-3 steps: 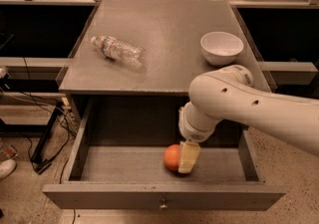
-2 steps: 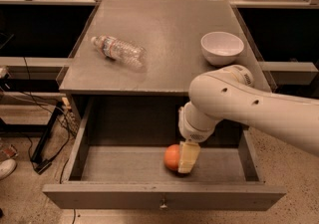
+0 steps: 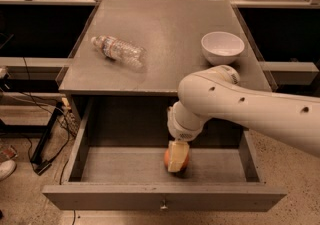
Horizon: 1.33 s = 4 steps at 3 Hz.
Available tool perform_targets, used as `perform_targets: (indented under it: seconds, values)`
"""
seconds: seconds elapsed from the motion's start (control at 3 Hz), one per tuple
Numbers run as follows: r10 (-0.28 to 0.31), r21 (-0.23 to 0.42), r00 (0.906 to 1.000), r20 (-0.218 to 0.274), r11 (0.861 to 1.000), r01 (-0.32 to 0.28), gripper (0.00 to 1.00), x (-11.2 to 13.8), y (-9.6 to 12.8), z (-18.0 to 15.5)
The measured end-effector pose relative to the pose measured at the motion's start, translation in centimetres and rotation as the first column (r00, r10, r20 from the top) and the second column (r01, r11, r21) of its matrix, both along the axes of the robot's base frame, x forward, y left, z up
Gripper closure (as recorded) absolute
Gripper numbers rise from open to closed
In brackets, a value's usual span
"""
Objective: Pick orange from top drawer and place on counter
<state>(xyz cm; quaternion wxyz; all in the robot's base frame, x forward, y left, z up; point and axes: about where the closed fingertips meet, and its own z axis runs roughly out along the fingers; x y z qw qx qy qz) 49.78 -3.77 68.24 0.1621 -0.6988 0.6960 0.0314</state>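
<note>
- Top drawer (image 3: 100, 196) is pulled wide open, a shallow grey box holding the orange (image 3: 166, 159) near its front panel.
- Gripper (image 3: 177, 161) sits down in the drawer, right over the orange and covering most of it. Can't tell if it's clamped on.
- Glossy round white bowl (image 3: 222, 46) and a crinkly clear plastic bottle (image 3: 118, 49), lying on its side, are on the matte grey counter (image 3: 165, 19).

smooth white rounded arm (image 3: 250, 111), small dark holes, cream pincer (image 3: 177, 161) in top drawer (image 3: 125, 169)
</note>
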Motion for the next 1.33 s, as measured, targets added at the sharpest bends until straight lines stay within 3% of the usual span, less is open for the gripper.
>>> perform_targets:
  seconds: [1.33]
  values:
    - [-0.045, -0.028, 0.9986, -0.028, 0.999, 0.044, 0.00, 1.0, -2.8, -4.4]
